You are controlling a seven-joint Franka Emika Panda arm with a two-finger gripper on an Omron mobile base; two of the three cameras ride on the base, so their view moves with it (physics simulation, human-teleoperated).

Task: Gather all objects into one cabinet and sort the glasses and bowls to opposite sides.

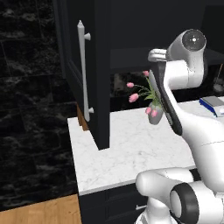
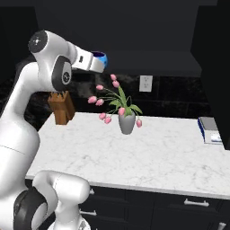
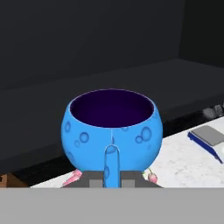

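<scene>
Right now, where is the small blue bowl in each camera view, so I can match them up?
Left base view: I can't pick it out; the arm's upper links stand where it would be.
Right base view: blue bowl at upper centre, at the end of the arm's wrist, above the tulip vase.
Hand view: centre frame, upright, gripped by the end effector, before the cabinet shelf.
Shared landmark: the tulip vase on the white counter.

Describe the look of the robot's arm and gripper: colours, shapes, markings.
The arm is glossy white, built of rounded tubular links with dark grey joint bands and round dark end caps. A long dark strip runs along one link in the left base view. No loose cables show. The gripper has a grey squarish body.
</scene>
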